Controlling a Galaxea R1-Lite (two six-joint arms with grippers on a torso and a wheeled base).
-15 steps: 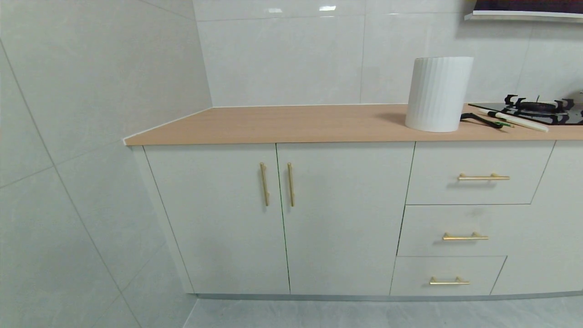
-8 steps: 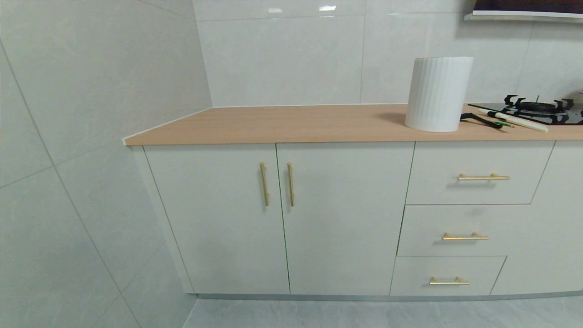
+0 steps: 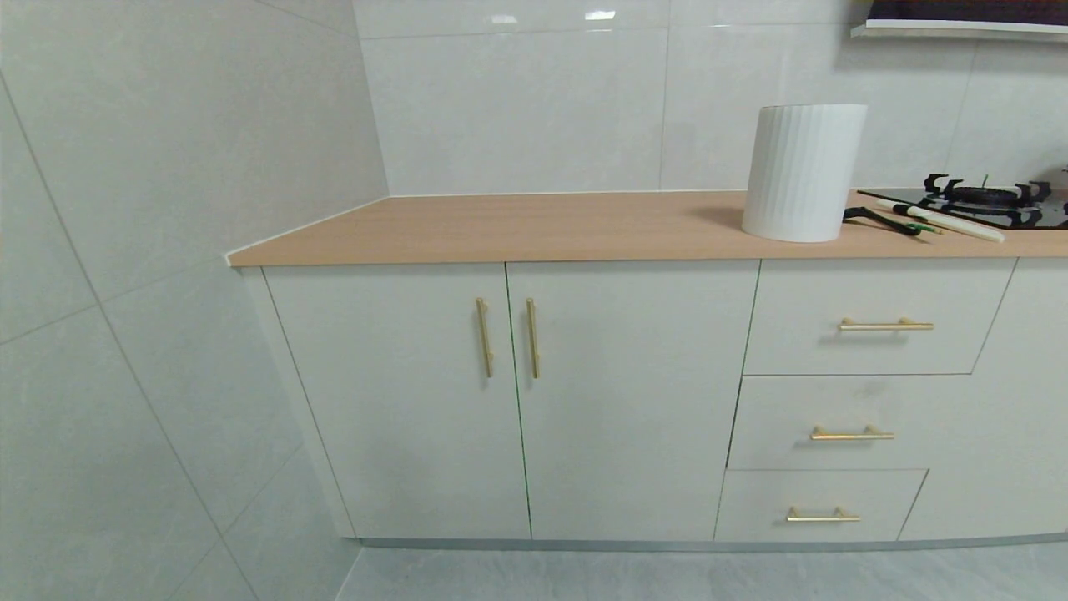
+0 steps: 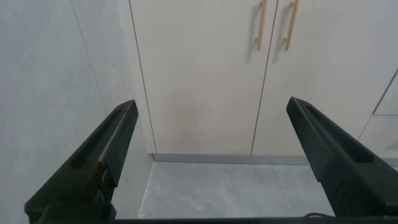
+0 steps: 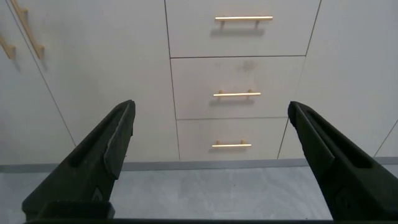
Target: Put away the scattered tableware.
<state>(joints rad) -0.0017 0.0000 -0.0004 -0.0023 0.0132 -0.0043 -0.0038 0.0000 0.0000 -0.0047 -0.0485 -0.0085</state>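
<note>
Upper right, a white ribbed canister (image 3: 803,171) stands on the countertop (image 3: 534,227), utensils (image 3: 947,221) just beside it. My left gripper (image 4: 210,104) and right gripper (image 5: 210,105) gape empty.

Kitchen: countertop (image 3: 542,227), cabinets (image 3: 517,401), probably hob (image 3: 984,200)

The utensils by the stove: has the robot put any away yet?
Nothing looks done: the utensils lie on the countertop beside the white container. Nothing is in hand; the left gripper and right gripper are open and empty, facing the cabinet fronts. All the putting away is left.
</note>
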